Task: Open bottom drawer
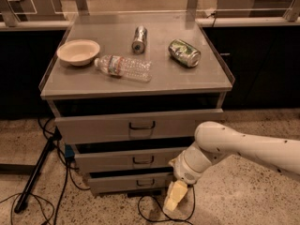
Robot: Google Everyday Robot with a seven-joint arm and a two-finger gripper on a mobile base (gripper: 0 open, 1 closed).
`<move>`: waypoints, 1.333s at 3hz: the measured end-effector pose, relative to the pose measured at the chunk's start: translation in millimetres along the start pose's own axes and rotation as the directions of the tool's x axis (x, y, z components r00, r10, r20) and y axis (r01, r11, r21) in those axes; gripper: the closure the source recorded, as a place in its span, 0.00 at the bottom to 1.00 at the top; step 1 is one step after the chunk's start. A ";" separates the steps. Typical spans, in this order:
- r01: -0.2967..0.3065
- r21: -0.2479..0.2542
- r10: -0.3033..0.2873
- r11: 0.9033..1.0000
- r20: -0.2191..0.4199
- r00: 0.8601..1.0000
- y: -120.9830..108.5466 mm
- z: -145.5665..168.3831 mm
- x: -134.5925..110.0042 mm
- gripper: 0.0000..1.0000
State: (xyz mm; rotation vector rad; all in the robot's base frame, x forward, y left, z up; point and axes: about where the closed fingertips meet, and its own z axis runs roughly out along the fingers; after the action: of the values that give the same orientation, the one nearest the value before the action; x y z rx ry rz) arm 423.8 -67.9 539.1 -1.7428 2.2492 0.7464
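Observation:
The bottom drawer (129, 182) is the narrowest grey front of three in the grey metal cabinet, low near the floor, with a small dark loop handle (145, 182) at its centre. It stands slightly out from the cabinet body. My gripper (174, 197) hangs from the white arm (234, 149) at the lower right, its pale yellow fingers (175, 195) pointing down in front of the bottom drawer's right end and close to the floor. It is in front of the drawer, apart from the handle.
The middle drawer (131, 159) and the top drawer (138, 125) sit above. On the cabinet top lie a bowl (78, 51), a plastic bottle (124, 67), a silver can (139, 38) and a green can (184, 52). Cables (33, 200) and a black stand leg lie on the floor to the left.

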 end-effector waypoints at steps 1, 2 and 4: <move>0.026 -0.023 -0.027 0.999 -0.004 1.000 -0.2 11.4 -4.9 0.00; 0.027 -0.023 -0.027 0.999 -0.004 1.000 -0.2 11.4 -4.9 0.00; -0.001 -0.037 0.001 0.999 0.003 1.000 -23.3 74.4 12.8 0.00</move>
State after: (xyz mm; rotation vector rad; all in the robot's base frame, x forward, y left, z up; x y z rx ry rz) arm 431.3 -45.5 463.7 -1.7561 2.2477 0.7962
